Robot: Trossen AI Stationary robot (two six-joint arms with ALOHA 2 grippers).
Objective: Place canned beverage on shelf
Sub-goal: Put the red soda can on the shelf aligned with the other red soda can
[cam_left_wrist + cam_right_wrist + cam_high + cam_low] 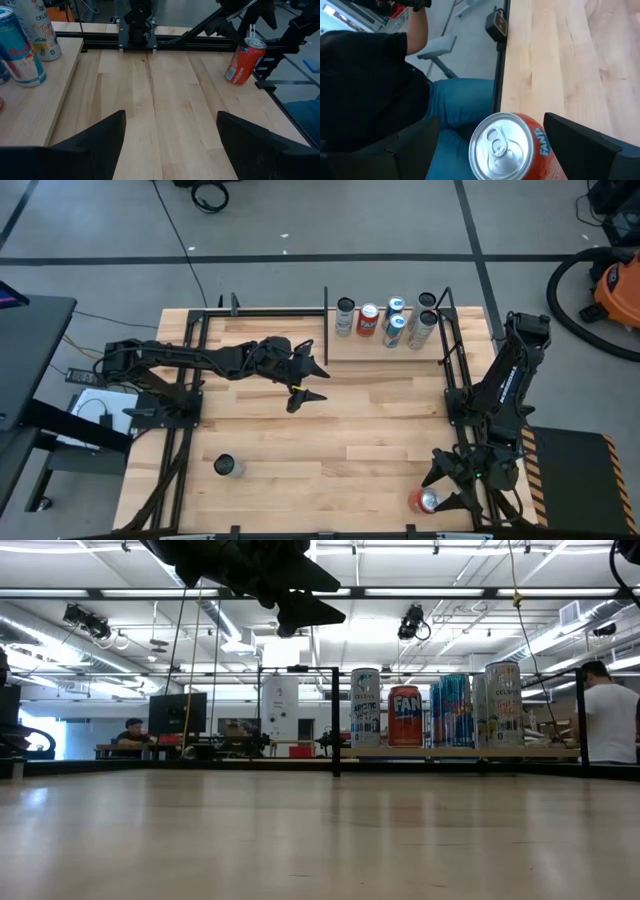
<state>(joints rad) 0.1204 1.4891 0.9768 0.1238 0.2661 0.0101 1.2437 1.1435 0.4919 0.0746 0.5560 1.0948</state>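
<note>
A red Fanta can (pixel 507 150) stands upright at the table's near right corner and also shows in the high view (pixel 428 501) and the left wrist view (pixel 244 60). My right gripper (pixel 436 490) is open, with one finger on either side of the can. In the right wrist view (pixel 495 130) a gap shows beside one finger. The pale shelf (pixel 385 352) lies at the far edge, with several upright cans (pixel 395 320) on it. My left gripper (pixel 322 384) hangs open and empty above mid-table, just near of the shelf's left end.
A dark can (pixel 228 467) stands on the table near the near left corner. Black frame rods (pixel 445 360) run along the table's sides. A person in blue jeans (pixel 460 105) sits close to the near right edge. Bare wood (pixel 350 440) lies mid-table.
</note>
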